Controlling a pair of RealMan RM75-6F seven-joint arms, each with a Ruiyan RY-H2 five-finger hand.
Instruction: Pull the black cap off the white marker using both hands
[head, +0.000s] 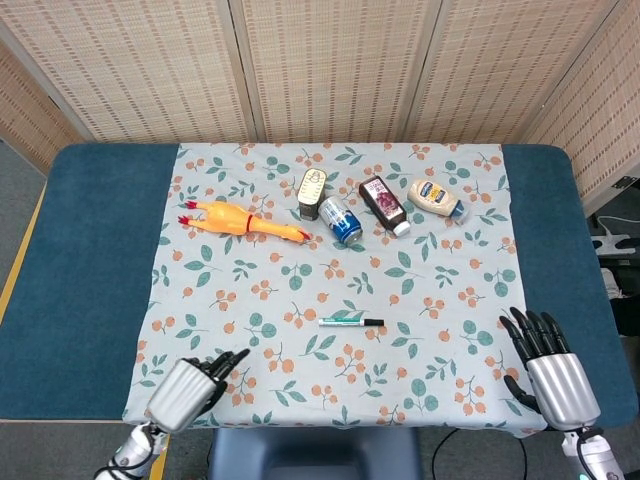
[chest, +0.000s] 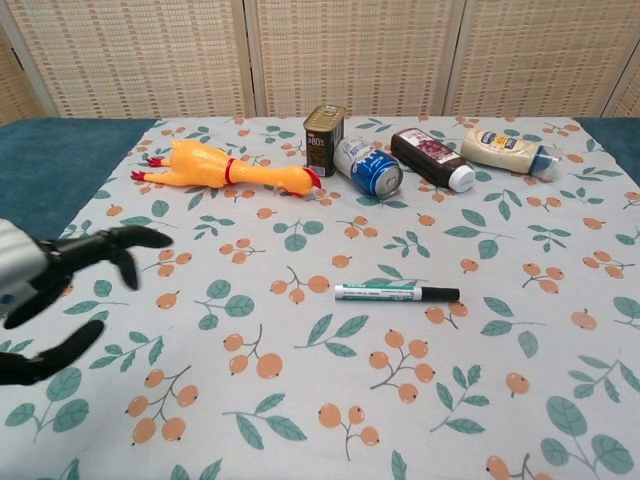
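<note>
The white marker (head: 345, 321) (chest: 381, 292) lies flat near the middle of the flowered cloth, with its black cap (head: 373, 322) (chest: 439, 294) pointing to the right. My left hand (head: 190, 385) (chest: 45, 280) hovers open at the front left, well left of the marker, holding nothing. My right hand (head: 548, 368) stays open near the front right corner, far from the cap; the chest view does not show it.
At the back of the cloth lie a yellow rubber chicken (head: 238, 220) (chest: 225, 168), a small tin (head: 312, 193), a blue can (head: 340, 220), a dark sauce bottle (head: 385, 204) and a mayonnaise bottle (head: 435, 198). Blue table surface (head: 80, 260) flanks the cloth.
</note>
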